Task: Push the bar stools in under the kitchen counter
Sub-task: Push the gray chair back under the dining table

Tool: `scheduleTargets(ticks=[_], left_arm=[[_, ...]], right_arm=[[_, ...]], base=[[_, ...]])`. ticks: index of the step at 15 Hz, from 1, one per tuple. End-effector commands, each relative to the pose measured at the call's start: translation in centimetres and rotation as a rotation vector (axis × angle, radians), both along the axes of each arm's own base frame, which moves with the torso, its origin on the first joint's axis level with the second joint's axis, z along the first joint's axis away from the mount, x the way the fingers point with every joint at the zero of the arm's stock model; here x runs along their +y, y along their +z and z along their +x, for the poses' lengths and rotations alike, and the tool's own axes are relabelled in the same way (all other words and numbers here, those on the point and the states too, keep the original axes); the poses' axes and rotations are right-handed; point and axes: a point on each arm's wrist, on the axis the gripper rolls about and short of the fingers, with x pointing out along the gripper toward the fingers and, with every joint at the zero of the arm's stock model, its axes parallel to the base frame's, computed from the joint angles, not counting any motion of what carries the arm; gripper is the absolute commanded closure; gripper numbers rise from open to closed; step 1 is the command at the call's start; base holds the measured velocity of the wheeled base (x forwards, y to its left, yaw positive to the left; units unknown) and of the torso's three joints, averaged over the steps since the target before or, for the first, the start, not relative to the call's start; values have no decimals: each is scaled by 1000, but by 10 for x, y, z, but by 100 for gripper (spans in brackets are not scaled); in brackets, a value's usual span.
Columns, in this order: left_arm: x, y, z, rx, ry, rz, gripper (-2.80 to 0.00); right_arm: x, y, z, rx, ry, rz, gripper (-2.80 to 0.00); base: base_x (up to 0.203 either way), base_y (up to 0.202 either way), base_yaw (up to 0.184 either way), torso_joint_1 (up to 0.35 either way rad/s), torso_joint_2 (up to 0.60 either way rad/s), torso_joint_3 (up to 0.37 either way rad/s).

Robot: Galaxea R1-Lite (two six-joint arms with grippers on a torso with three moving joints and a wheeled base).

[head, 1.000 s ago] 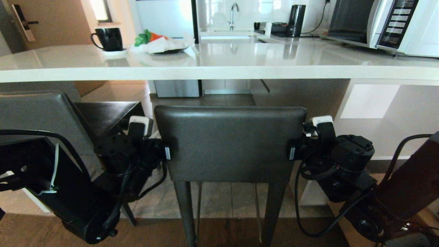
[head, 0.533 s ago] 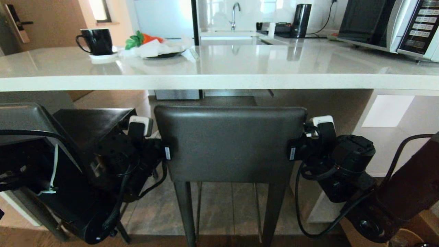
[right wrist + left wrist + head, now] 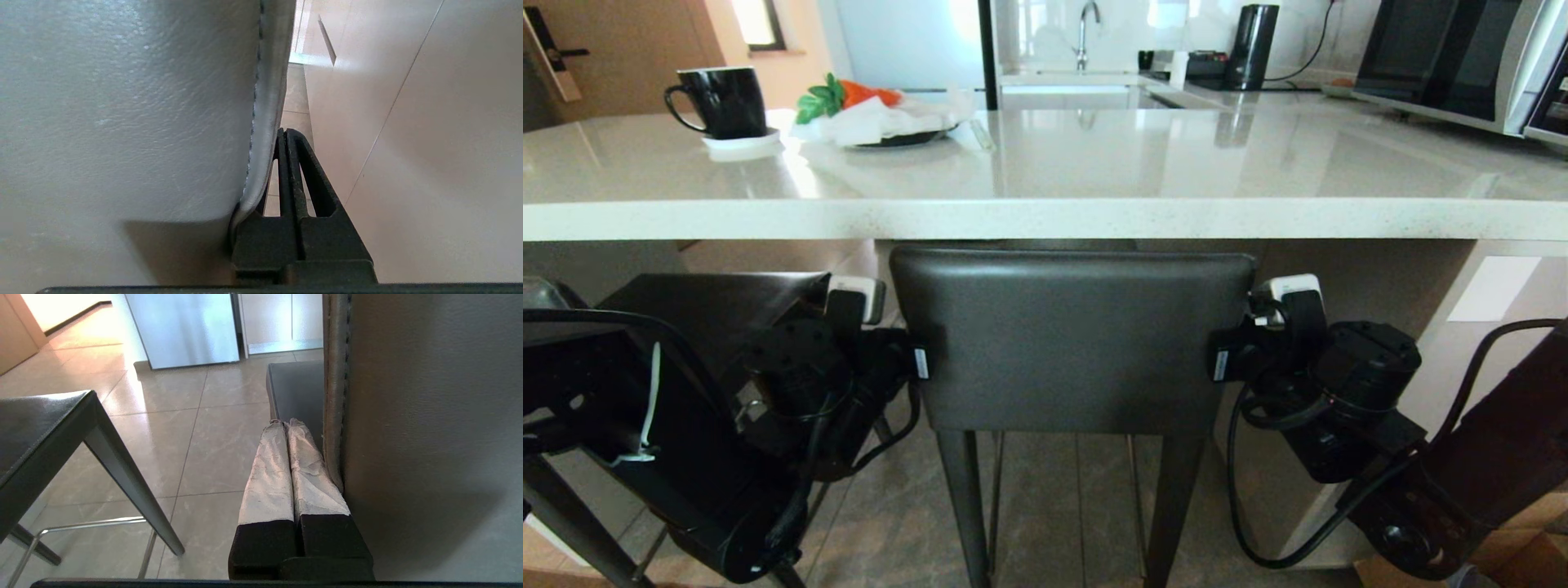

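One of the bar stools stands straight ahead, its dark grey backrest (image 3: pixel 1070 339) reaching up to the thick front edge of the white kitchen counter (image 3: pixel 1045 219). My left gripper (image 3: pixel 916 364) is shut and lies against the backrest's left side edge (image 3: pixel 429 437), with its taped fingers (image 3: pixel 269 465) together and nothing between them. My right gripper (image 3: pixel 1218 365) is also shut and presses the right side edge (image 3: pixel 122 114). Both gripper tips (image 3: pixel 284 422) (image 3: pixel 286 131) point toward the counter. The second stool's dark seat (image 3: pixel 711 298) shows at the left, partly behind my left arm.
On the counter stand a black mug (image 3: pixel 719 102), a plate with a carrot and white cloth (image 3: pixel 882 122), a kettle (image 3: pixel 1252 45) and a microwave (image 3: pixel 1462 65). The counter's white side panel (image 3: pixel 429 143) runs close by my right gripper. The second stool's leg (image 3: pixel 130 486) is near my left gripper.
The whole view has advanced toward the counter, and the stool between my grippers has gone with it. Its backrest top now meets the counter edge. The left stool has slid left and nearer in the picture.
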Motion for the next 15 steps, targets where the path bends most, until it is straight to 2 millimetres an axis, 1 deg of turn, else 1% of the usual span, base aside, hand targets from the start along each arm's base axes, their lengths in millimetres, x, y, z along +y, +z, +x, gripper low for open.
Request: scheduleTargets(ticks=[1, 3, 5, 6, 8, 10, 11, 13, 15], left_arm=[[1, 6, -4, -17, 2, -8, 0], [4, 14, -13, -32, -2, -15, 0], [10, 20, -25, -35, 7, -20, 0], [14, 26, -32, -47, 20, -29, 0], [24, 42, -49, -85, 38, -55, 0], [36, 55, -70, -117, 48, -79, 0], [43, 56, -80, -119, 55, -83, 0], [55, 60, -99, -133, 67, -95, 0], [70, 64, -117, -154, 91, -106, 0]], right_arm=[[-2, 3, -3, -7, -3, 3, 0], [-4, 8, -8, -17, -4, 9, 0], [-9, 17, -16, -35, -6, 20, 0], [-12, 22, -21, -43, -8, 26, 0], [-23, 27, -40, -35, -14, 23, 0], [-37, 28, -64, -15, -33, 27, 0], [-41, 32, -72, -21, -41, 40, 0], [-50, 45, -86, -61, -51, 68, 0], [-60, 54, -104, -89, -76, 85, 0]], base=[[0, 0, 0, 0, 0, 0], [0, 0, 0, 0, 0, 0], [0, 0, 0, 0, 0, 0], [0, 0, 0, 0, 0, 0], [0, 0, 0, 0, 0, 0], [0, 0, 0, 0, 0, 0], [0, 0, 0, 0, 0, 0], [0, 0, 0, 0, 0, 0], [0, 0, 0, 0, 0, 0]])
